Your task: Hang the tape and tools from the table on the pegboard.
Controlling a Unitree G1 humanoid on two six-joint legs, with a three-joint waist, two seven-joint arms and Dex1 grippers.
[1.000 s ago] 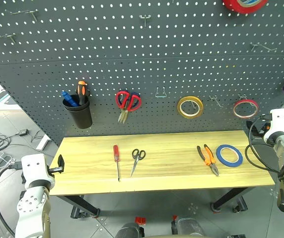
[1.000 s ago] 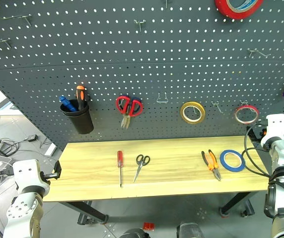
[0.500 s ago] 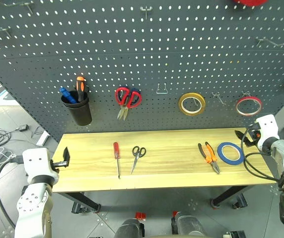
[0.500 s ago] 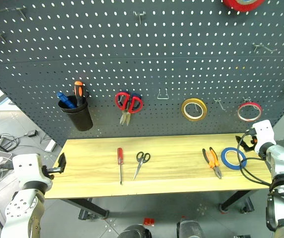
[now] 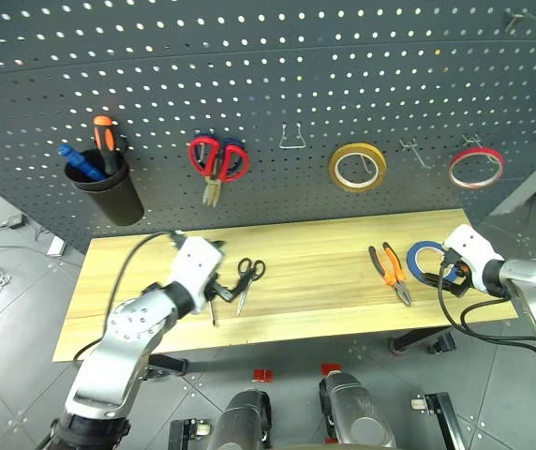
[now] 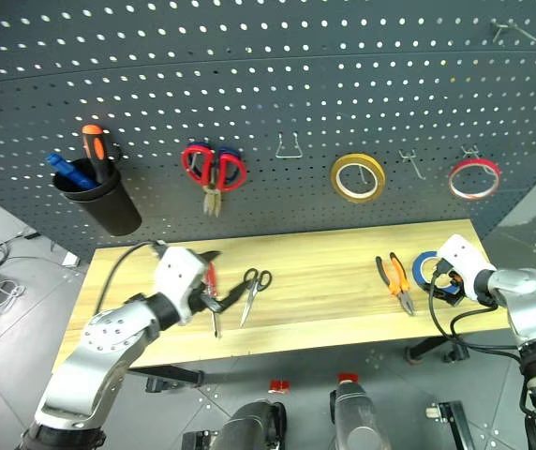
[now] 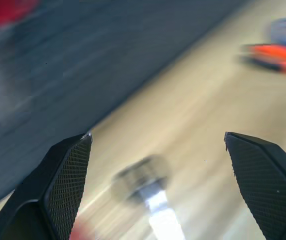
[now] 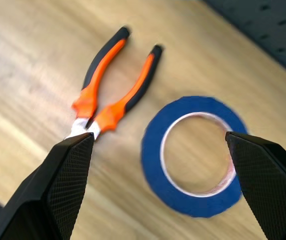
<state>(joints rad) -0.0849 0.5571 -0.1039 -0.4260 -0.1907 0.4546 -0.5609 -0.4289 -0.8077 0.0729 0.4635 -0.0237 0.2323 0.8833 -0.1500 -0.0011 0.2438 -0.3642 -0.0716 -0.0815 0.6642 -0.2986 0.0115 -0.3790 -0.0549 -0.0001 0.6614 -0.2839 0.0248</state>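
Observation:
On the wooden table [image 5: 324,281] lie a red-handled screwdriver [image 6: 212,276], small black-handled scissors [image 5: 246,278], orange-and-black pliers [image 5: 390,274] and the blue ring of tape [image 8: 193,155]. My left gripper [image 6: 219,296] is open and hovers over the screwdriver, hiding part of it, with the scissors just to its right. My right gripper [image 8: 159,136] is open close above the tape, with the pliers [image 8: 110,85] beside it. Behind the table rises the dark grey pegboard [image 5: 343,75].
On the pegboard hang a black cup [image 5: 107,192] with an orange-handled screwdriver, red scissors [image 5: 217,157], a yellow ring [image 5: 358,167] and a red-pink ring [image 5: 475,167]. Bare hooks [image 5: 292,141] sit between them. The table's left part is bare wood.
The camera has tilted down. My left arm swung from beyond the table's left end to over the screwdriver. My right gripper came in from the right edge and sank to the blue tape.

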